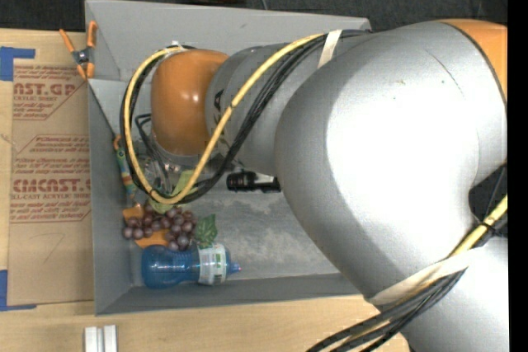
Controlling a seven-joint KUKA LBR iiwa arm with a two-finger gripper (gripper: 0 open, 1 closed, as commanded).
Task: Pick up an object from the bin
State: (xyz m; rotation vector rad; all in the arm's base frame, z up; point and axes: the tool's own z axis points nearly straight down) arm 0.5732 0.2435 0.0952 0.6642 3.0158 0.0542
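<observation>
My gripper (pixel 171 171) hangs under the arm's wrist near the bin's left wall, low over the floor. Just below it lies a bunch of purple toy grapes (pixel 162 224) with a green leaf (pixel 205 227) at its right side and a small orange piece (pixel 148 241) beneath it. A blue plastic bottle (pixel 183 267) with a clear cap end lies on its side along the bin's front wall, under the grapes. A black marker-like stick (pixel 252 181) lies to the gripper's right, partly under the arm.
A small multicoloured thing (pixel 124 166) leans against the left wall beside the gripper. The big grey arm with its orange wrist cover and looped cables hides the bin's middle and right. Bare floor shows right of the bottle.
</observation>
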